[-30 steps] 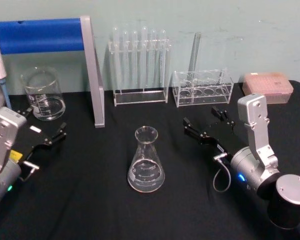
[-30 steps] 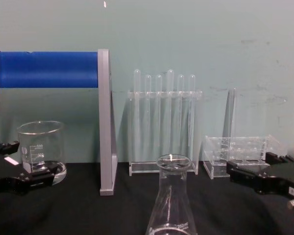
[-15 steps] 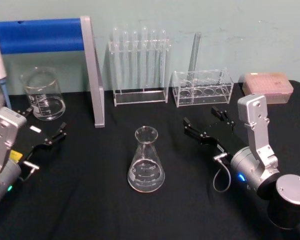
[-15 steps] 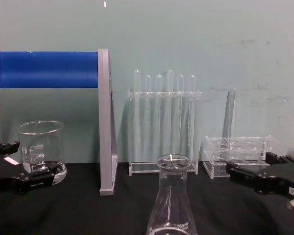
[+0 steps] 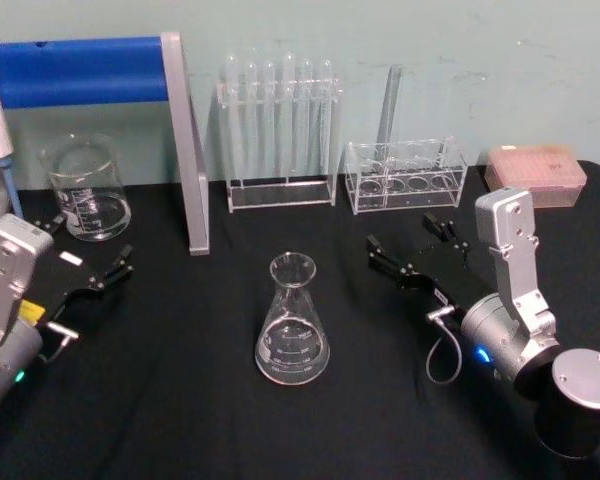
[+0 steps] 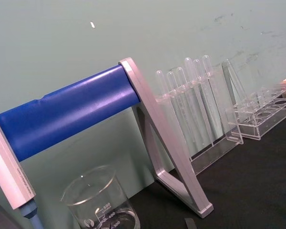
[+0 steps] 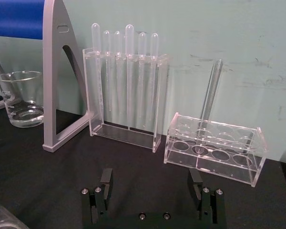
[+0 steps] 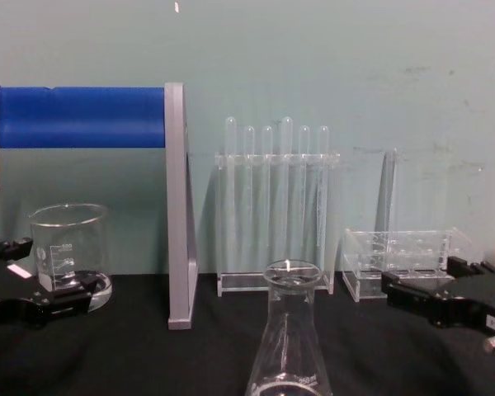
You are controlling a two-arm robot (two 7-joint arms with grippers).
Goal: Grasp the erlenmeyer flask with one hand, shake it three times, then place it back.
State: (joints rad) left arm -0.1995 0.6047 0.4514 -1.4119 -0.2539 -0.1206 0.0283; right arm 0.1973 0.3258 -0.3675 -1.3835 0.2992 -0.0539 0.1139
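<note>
1. The erlenmeyer flask stands upright on the black table, centre and near, long axis vertical, flared mouth up, wide base flat on the surface.
2. Right gripper sits low to the flask's right, well apart from it, fingers spread and holding nothing.
3. Left gripper rests at far left, just beside the beaker, fingers apart, empty.
4. Test tube rack stands along the far wall.
</note>
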